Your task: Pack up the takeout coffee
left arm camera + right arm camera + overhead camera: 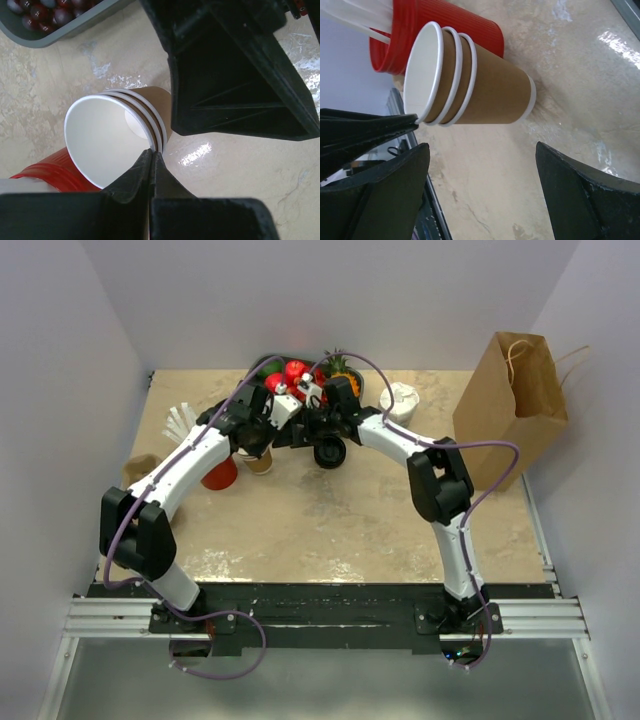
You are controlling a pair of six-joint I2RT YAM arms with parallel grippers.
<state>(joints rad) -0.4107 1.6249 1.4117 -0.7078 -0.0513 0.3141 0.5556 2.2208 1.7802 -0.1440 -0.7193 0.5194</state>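
A round black lid (pixel 328 453) lies on the table on the near side of my right gripper (pixel 303 432); no cup is under it. A stack of three lidless brown cups (pixel 260 462) (pixel 100 140) (pixel 480 90) stands beside a red cup (pixel 220 472) (pixel 445 25). My left gripper (pixel 262 440) (pixel 152 151) is shut on the rim of the stack's inner cup. The right gripper (pixel 482 147) hangs open a short way from the stack, with only bare table between its fingers.
A brown paper bag (pixel 510 405) stands upright at the far right. A grey tray (pixel 50 35) of fruit (pixel 300 375) sits behind the grippers. White straws (pixel 350 15) stick out of the red cup. A white cup-like thing (pixel 398 400) stands at the back.
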